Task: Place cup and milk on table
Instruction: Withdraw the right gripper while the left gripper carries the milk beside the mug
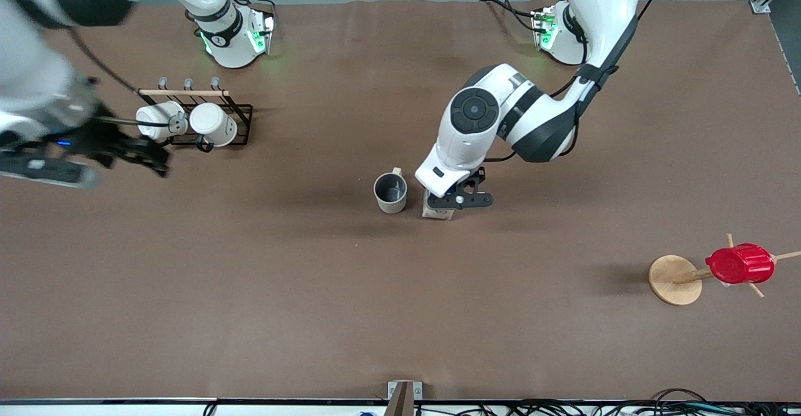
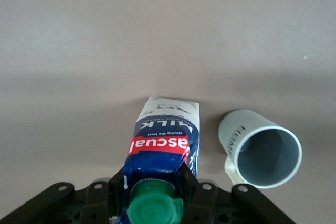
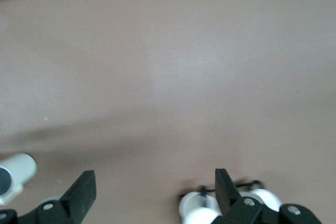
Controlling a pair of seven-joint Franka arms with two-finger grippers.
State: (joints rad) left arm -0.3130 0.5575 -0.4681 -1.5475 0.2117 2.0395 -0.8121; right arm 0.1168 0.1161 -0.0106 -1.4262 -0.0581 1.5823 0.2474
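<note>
The beige cup stands upright on the brown table near its middle, with its handle turned away from the front camera. It also shows in the left wrist view. The blue and white milk carton is upright right beside the cup, toward the left arm's end, with its base down at the tabletop. My left gripper is shut on the carton's top. In the left wrist view the fingers press the carton just under its green cap. My right gripper is open and empty, raised beside the mug rack.
A black wire rack holding two white mugs stands at the right arm's end. A red ribbed cup hangs on a wooden peg stand with a round disc base at the left arm's end.
</note>
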